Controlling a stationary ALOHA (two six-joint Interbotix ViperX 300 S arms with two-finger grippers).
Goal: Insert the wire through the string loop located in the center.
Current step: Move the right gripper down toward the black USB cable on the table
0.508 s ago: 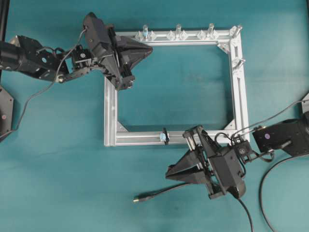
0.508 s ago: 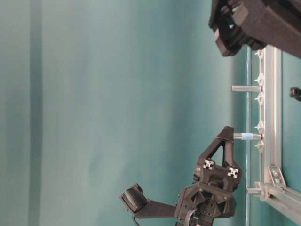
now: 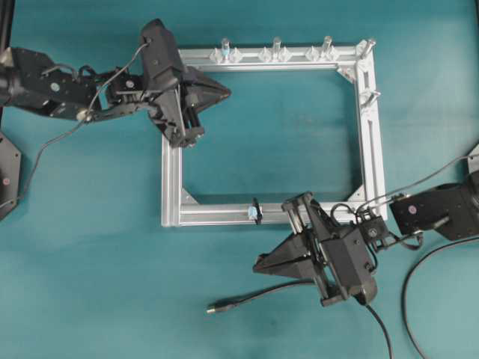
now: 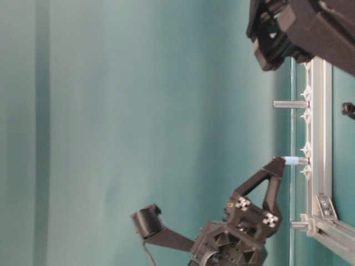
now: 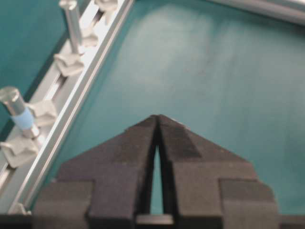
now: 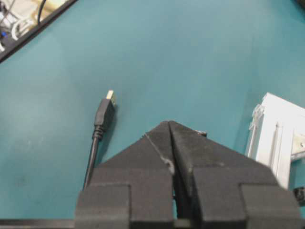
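The wire (image 3: 258, 293) lies flat on the teal worktop (image 3: 90, 284), in front of the near rail of the aluminium frame (image 3: 171, 179) and apart from it. Its plug end (image 3: 212, 307) points toward the left of the overhead view; the cable runs right from there and passes under the right end effector. In the right wrist view the plug (image 6: 105, 110) shows a pale metal tip and lies just left of and ahead of the fingertips, not touching them.

The string loop (image 3: 256, 210) stands on the near rail of the frame, roughly at its middle, with a pale blue-white fitting at its base. Nothing passes through it.

The right end effector (image 3: 258, 263) hovers over the worktop just in front of the near rail, to the right of the loop, tips pointing left. Its fingers (image 6: 152, 143) are pressed together and hold nothing.

The left end effector (image 3: 227, 93) sits over the far-left corner of the frame, tips pointing right. Its fingers (image 5: 143, 131) meet at the tips, with only a narrow slit behind them, and hold nothing.

Upright pegs (image 3: 276, 46) stand along the far rail; the one nearest the left end effector carries a blue band (image 5: 21, 117). A thick black cable (image 3: 419, 280) curves over the worktop at the lower right.
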